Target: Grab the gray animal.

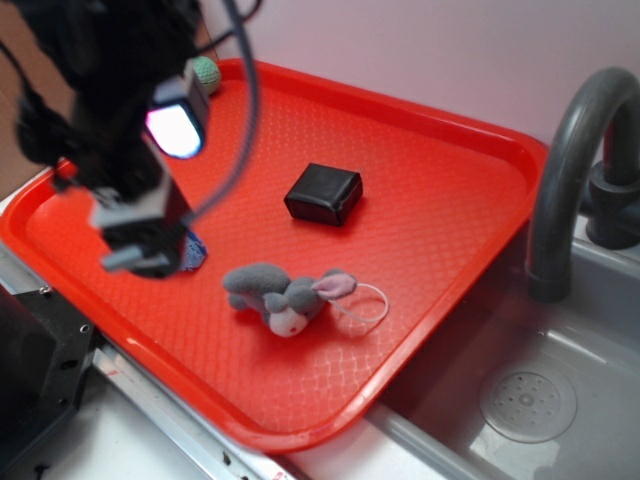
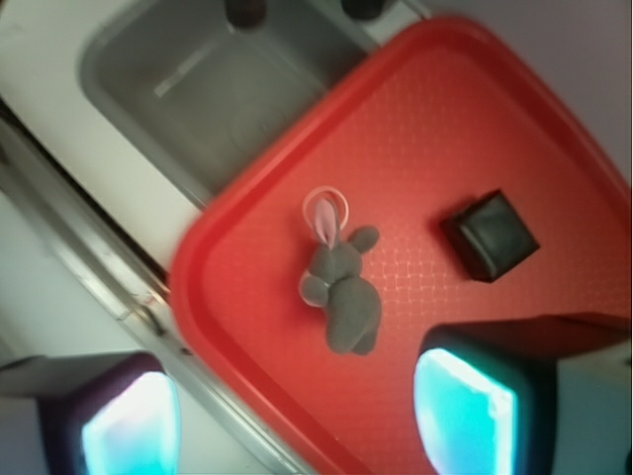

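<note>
Gray animal (image 1: 283, 295) (image 2: 342, 285), small plush mouse, pink-lined ear, white snout, lying flat, untouched

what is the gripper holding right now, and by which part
Nothing. The gripper hangs open above the tray, and the gray plush mouse lies free on it, untouched.

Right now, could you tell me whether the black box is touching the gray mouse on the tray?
No, the black box sits apart from the gray mouse, with bare red tray between them.
</note>
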Controlling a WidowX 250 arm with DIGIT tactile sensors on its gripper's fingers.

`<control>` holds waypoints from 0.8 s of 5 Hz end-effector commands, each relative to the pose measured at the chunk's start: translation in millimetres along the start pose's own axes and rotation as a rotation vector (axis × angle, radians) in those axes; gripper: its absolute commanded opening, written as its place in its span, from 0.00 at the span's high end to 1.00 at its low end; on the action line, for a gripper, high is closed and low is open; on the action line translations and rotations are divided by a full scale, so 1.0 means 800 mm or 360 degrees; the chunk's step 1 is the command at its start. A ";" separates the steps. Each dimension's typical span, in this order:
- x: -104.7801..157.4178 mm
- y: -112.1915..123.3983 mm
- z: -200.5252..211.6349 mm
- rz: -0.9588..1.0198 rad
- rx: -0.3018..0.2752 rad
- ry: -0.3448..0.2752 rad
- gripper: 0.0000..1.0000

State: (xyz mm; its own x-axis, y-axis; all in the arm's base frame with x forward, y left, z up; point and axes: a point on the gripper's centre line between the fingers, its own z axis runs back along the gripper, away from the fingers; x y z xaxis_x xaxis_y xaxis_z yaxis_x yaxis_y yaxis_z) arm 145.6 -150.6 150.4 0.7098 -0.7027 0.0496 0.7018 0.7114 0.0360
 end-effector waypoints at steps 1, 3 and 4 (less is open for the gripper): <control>0.009 0.035 -0.052 0.0010 0.0007 0.0108 0.00; 0.020 0.056 -0.116 -0.0158 -0.0230 0.0193 0.00; 0.023 0.039 -0.136 -0.0317 -0.0424 0.0164 0.00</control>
State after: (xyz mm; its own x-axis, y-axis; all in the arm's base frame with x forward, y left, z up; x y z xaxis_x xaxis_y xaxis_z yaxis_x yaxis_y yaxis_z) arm 191.4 -138.9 37.0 0.5520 -0.8315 -0.0623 0.8003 0.5493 -0.2405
